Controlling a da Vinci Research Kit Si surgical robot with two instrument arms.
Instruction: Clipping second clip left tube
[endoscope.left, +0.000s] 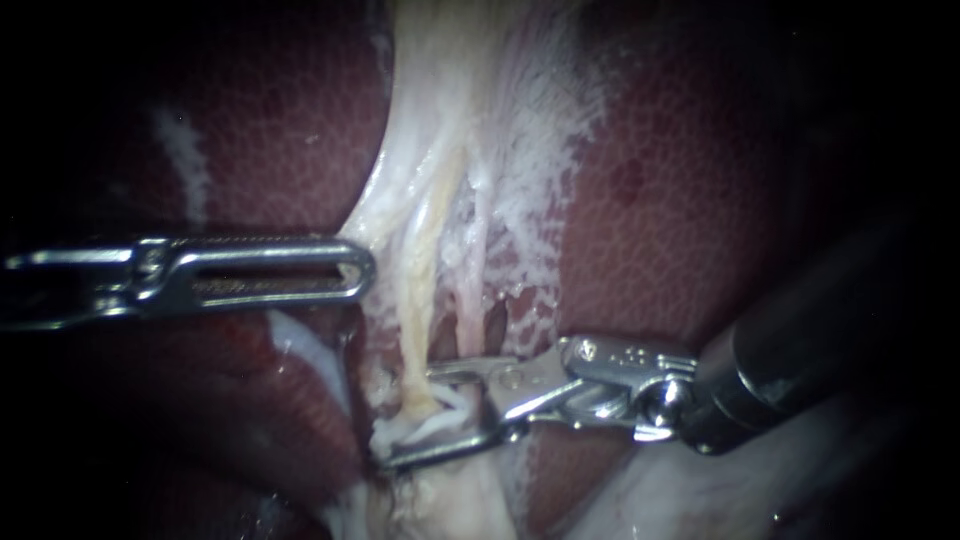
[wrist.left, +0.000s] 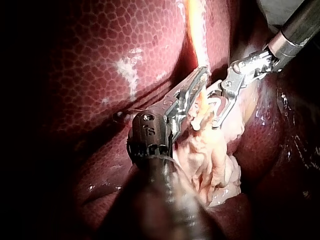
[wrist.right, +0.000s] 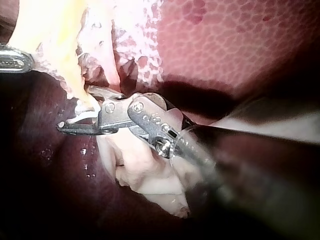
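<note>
- The left instrument (endoscope.left: 366, 270) comes in from the left. Its jaws lie together on the edge of the white tissue sheet (endoscope.left: 400, 200) and draw it sideways, which spreads the tubes apart.
- The right instrument (endoscope.left: 410, 415) has its jaws apart and astride the left tube (endoscope.left: 424, 300), the yellowish cord running down between the lobes of the liver (endoscope.left: 680, 230). They sit near the tube's lower end.
- A white clip (endoscope.left: 432, 424) lies in the gap. No view shows clearly whether it is carried in the jaws or already seated on the tube.
- The right tube (endoscope.left: 473, 300) is thin and pink. It runs just beside the left tube and passes close to the upper jaw.
- Wrong catch — if the jaws advance or swing toward the pink strand before closing, both tubes could be caught in one bite.
- Partial bite — if the tips do not reach past the far wall of the left tube, the clip would close across only part of it.
- Crowding — closing onto or against a clip already in place would cross the two and leave neither sound.
- Lost tension — the grip is on a thin edge. A slip would let the tube slacken and shift within the open jaws, while a harder pull could tear the sheet.
- Snagging — the lower jaw lies among ragged tissue near the liver, so a deeper push could catch it.
</note>
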